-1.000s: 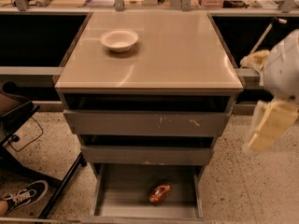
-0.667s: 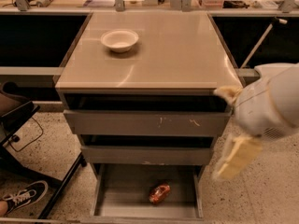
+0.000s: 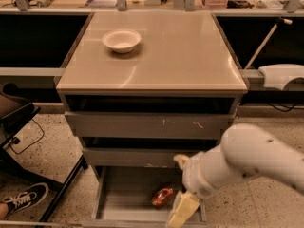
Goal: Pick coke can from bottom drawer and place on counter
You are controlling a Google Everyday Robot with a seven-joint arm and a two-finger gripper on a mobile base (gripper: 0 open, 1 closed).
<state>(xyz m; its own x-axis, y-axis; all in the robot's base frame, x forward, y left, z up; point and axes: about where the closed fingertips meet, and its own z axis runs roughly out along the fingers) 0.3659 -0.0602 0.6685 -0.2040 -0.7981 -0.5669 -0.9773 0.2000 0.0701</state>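
One coke can [image 3: 163, 196] lies in bottom drawer [image 3: 122, 201]; one white bowl [image 3: 121, 41] on desk [image 3: 190, 56]; claw [image 3: 183, 211] just beside can, open

Premises: office or lab workspace. Evidence: long cluttered desk [image 3: 95, 1] with metal posts along the top of the frame; grey drawer cabinet [image 3: 147, 125] at centre; speckled terrazzo floor [image 3: 52, 148]; loose cable [image 3: 29, 137] and a sneaker [image 3: 26, 197] at left. Robot gripper [image 3: 183, 212] at lower centre-right, at the open bottom drawer [image 3: 126, 194].
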